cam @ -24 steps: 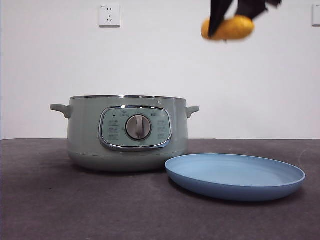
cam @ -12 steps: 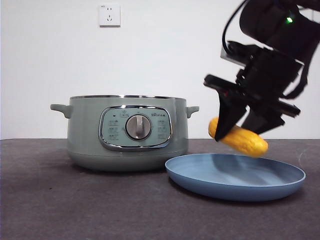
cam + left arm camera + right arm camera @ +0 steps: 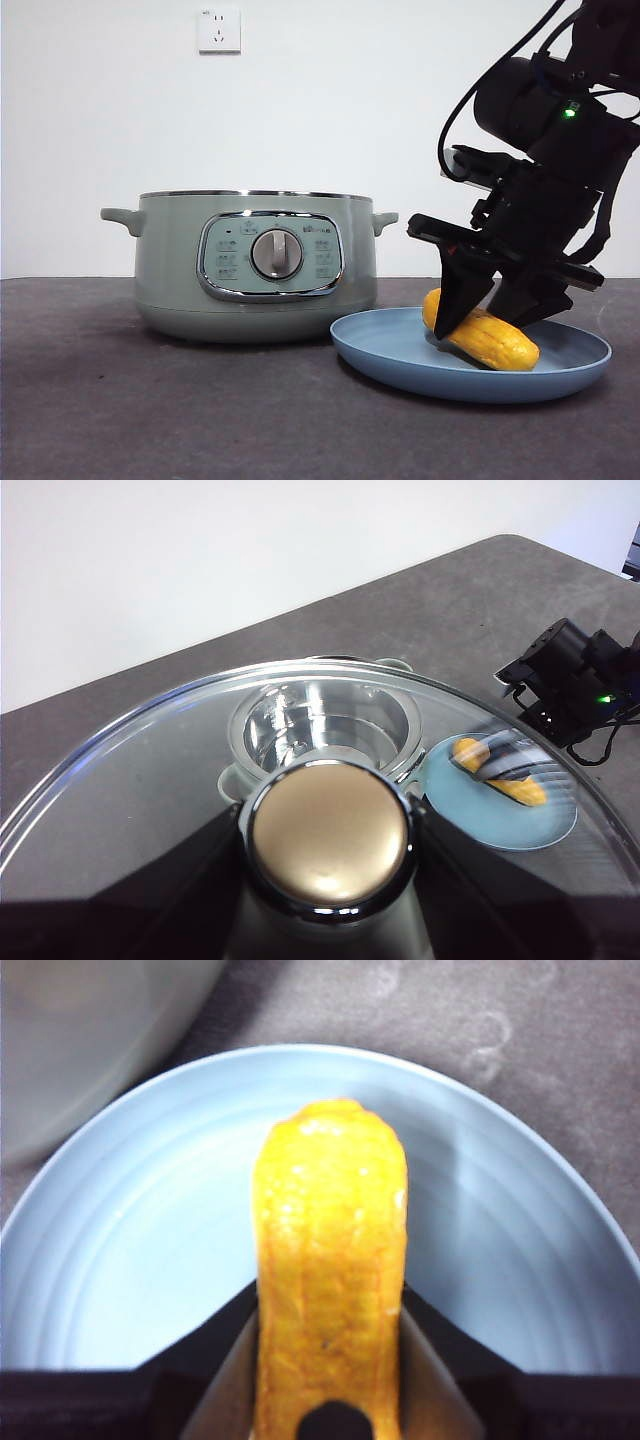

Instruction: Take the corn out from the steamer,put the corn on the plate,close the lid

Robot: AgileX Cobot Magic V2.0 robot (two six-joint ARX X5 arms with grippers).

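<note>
The steamer (image 3: 254,265) stands open at the left of the table (image 3: 100,400), its control dial facing near; the front view shows only its outside, while the left wrist view looks down into its bare metal bowl (image 3: 322,723). Just right of it lies the plate (image 3: 400,352), their edges close. The lid (image 3: 150,810) appears only in the left wrist view, held up over the table by the left gripper (image 3: 328,870), whose jaws sit clamped either side of the knob (image 3: 328,838). The right gripper (image 3: 490,305) reaches down over the plate, jaws closed on the corn (image 3: 485,335). The right wrist view shows the corn (image 3: 328,1260) lengthwise over the plate's middle, tilted; whether it touches is unclear.
</note>
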